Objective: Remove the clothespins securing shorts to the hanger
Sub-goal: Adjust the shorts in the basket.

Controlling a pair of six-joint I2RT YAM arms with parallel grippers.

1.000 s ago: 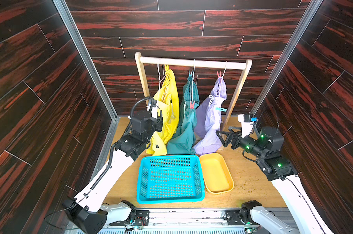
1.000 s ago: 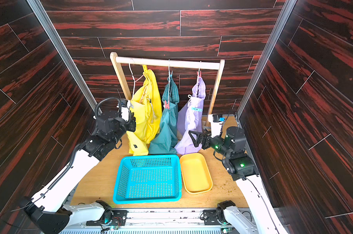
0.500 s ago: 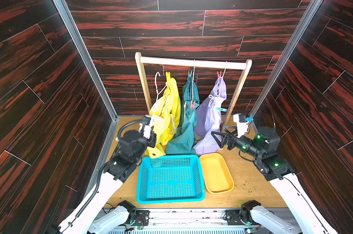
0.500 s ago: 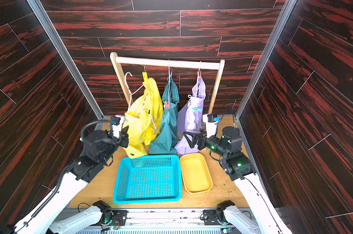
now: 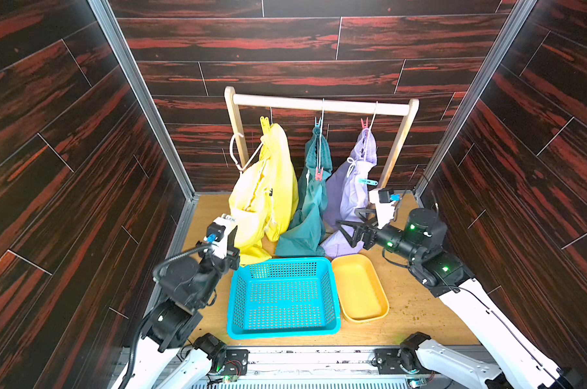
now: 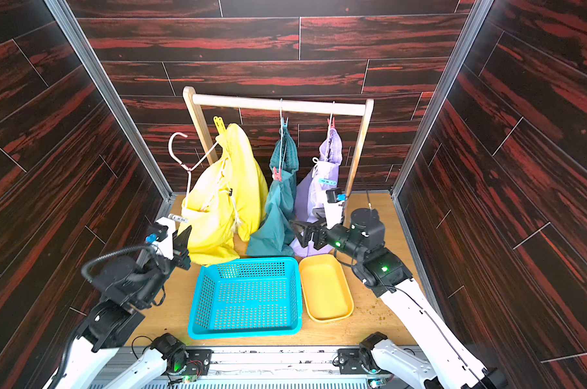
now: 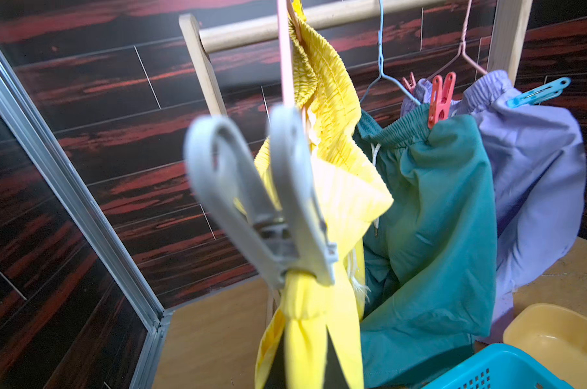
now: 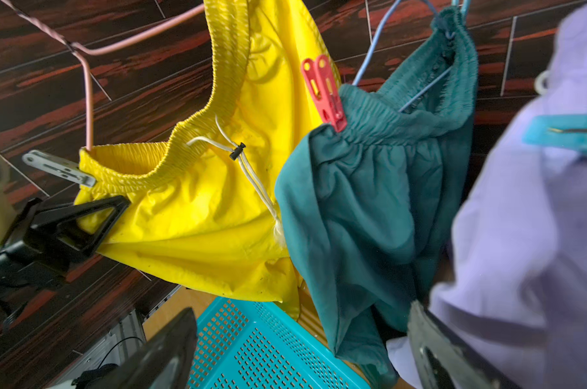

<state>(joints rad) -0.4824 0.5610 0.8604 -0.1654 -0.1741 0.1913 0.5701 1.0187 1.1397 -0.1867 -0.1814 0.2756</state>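
The left end effector (image 5: 233, 239) is clamped shut on a fold of the yellow shorts (image 5: 268, 188), at the left of the counter (image 5: 413, 310) and just beyond the far left corner of the blue basket (image 5: 238, 303). The pink hanger (image 6: 181, 151) carrying those shorts has its hook off the wooden rail (image 5: 319, 104), out to the left of the rack's left post. A yellow clothespin (image 5: 265, 124) sticks up at the top of the yellow waistband. A pale grey clothespin (image 8: 59, 168) grips the waistband just beside the left end effector. The teal shorts (image 5: 308, 215) hang from the middle of the rail on a blue hanger (image 7: 381, 50), with an upper light blue clothespin (image 5: 318, 122) at the top and a lower red clothespin (image 5: 318, 174) further down. The lavender shorts (image 5: 349, 195) hang at the right, with an upper red clothespin (image 5: 364, 123) at the top and a lower light blue clothespin (image 5: 367, 182) on the near side. The right end effector (image 5: 348, 219) is spread wide with nothing in it, close beside the lower part of the lavender shorts and just beyond the yellow tray (image 5: 383, 296).
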